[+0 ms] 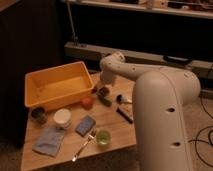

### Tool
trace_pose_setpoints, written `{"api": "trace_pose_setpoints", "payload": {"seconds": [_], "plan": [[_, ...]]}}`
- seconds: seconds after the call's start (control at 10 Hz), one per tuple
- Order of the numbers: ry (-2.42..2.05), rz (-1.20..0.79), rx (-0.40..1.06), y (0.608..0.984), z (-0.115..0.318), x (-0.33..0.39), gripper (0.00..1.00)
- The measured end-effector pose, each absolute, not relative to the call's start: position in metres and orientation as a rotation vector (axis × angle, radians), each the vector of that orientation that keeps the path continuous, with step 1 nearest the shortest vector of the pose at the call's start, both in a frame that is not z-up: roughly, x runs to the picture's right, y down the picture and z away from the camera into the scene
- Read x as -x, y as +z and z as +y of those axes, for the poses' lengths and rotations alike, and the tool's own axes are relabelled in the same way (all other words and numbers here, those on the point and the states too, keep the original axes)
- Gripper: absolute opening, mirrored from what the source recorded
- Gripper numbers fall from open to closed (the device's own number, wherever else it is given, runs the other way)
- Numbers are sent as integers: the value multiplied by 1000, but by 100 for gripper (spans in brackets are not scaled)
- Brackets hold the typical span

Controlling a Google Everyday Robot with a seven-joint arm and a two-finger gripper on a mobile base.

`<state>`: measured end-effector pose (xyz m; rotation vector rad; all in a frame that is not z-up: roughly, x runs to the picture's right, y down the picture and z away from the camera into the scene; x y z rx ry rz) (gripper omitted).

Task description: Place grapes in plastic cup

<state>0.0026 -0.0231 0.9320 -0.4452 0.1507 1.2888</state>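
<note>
Grasp step, by my reading. Gripper [103, 85] low over grapes [104, 92] mid-table [114, 125], beside yellow bin [60, 98]; whether it is closed, cannot tell. Plastic cup [103, 137] well apart, near front edge. Next: secure bunch, lift, carry forward.

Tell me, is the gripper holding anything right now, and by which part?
Cannot tell: the gripper sits low over the grapes beside the yellow bin, hiding any contact.

Lab-like room: floor cables [204, 134], shelving [150, 10], robot gripper [102, 91] low over wooden table [116, 131]
</note>
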Motion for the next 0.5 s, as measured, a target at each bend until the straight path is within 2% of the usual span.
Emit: {"api": "trace_pose_setpoints", "payload": {"seconds": [0.5], "plan": [[1333, 161, 455, 968, 2, -13, 65]]}}
